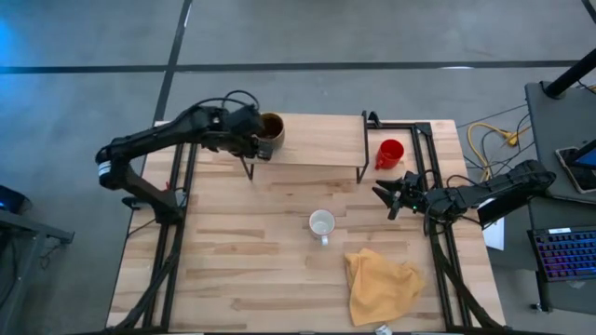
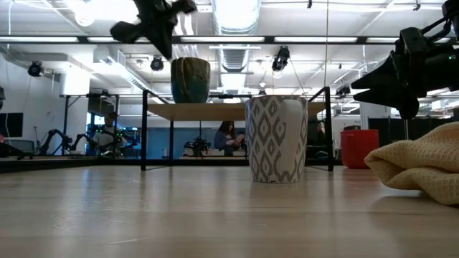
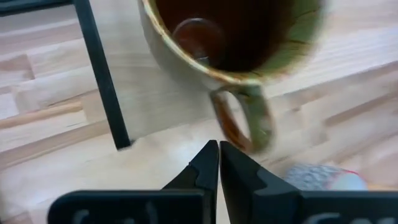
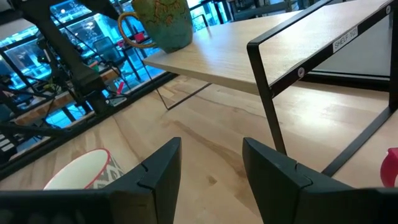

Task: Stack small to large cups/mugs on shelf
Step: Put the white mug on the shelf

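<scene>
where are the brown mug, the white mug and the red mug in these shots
brown mug [image 1: 270, 126]: high view, on its dark inside, at the shelf's left end.
white mug [image 1: 321, 223]: high view, on its open top.
red mug [image 1: 390, 152]: high view, on its top.

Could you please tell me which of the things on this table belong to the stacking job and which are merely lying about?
Job: brown mug on the shelf; white mug; red mug.
Lying about: yellow cloth.

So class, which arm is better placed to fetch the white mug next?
Probably the right: its open gripper hangs nearer the white mug, while the left gripper is shut beside the brown mug on the shelf.
</scene>
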Motion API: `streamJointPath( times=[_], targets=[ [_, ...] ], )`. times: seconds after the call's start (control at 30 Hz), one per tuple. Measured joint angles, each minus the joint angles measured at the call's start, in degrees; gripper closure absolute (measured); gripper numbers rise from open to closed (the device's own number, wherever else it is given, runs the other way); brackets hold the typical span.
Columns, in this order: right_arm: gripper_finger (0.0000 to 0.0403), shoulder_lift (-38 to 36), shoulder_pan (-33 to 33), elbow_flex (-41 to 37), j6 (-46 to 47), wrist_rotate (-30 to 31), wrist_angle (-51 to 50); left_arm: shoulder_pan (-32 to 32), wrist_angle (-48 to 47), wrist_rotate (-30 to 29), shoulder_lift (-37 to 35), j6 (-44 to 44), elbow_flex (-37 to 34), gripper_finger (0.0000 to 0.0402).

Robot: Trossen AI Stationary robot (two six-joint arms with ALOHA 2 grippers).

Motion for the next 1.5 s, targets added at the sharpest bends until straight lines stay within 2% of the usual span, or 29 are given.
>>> streamJointPath(
  times=[0.07,0.23,0.4,0.47,0.57,0.7,0.77,0.93,1.03,1.1,1.23,1.43,1.5],
  targets=[
    [0.0238,0.0,0.0,0.0,0.1,0.0,0.1,-0.8,1.0,-0.7,-2.7,-0.8,0.0,0.0402],
    [0.0238,0.0,0.0,0.0,0.1,0.0,2.4,-4.2,2.8,-6.8,-10.1,-0.8,0.0,0.0402],
    [0.0239,-0.1,0.0,0.0,1.6,-0.6,15.8,-7.4,2.6,-7.7,-14.0,-4.8,-1.5,0.0402],
    [0.0239,-0.1,0.0,0.0,1.3,-4.8,20.6,-10.0,6.8,-7.8,-14.7,-3.2,-3.7,0.0401],
    [0.0238,-0.1,0.0,0.2,3.3,-13.7,23.9,-16.2,18.8,-7.7,-15.1,2.9,-8.7,0.0402],
    [0.0238,0.2,0.0,1.9,5.9,-21.1,23.5,-25.4,37.9,-8.0,-14.9,9.6,-17.7,0.0402],
    [0.0239,0.4,0.0,3.2,5.4,-22.6,23.4,-29.4,43.3,-7.9,-14.8,9.8,-22.3,0.0402],
    [0.0238,1.3,0.0,7.1,-2.1,-22.5,23.5,-36.9,45.8,-8.2,-14.8,-2.1,-32.0,0.0401],
    [0.0238,2.3,0.0,9.1,-11.3,-22.1,20.5,-39.8,46.8,-7.5,-14.7,-8.4,-36.7,0.0401],
    [0.0238,2.7,0.0,10.5,-12.8,-22.1,18.7,-41.0,46.8,-7.3,-14.7,-11.0,-39.2,0.0401],
    [0.0239,4.5,0.0,13.4,-5.9,-22.1,16.8,-42.3,48.7,-7.6,-14.7,-9.6,-43.1,0.0401],
    [0.0238,10.7,0.0,18.8,-2.8,-24.0,14.5,-42.6,55.9,-7.9,-14.7,-3.1,-48.5,0.0402],
    [0.0239,13.5,0.1,21.6,2.6,-24.4,14.5,-42.6,57.9,-8.0,-14.7,-2.1,-50.4,0.0401]
  ],
)
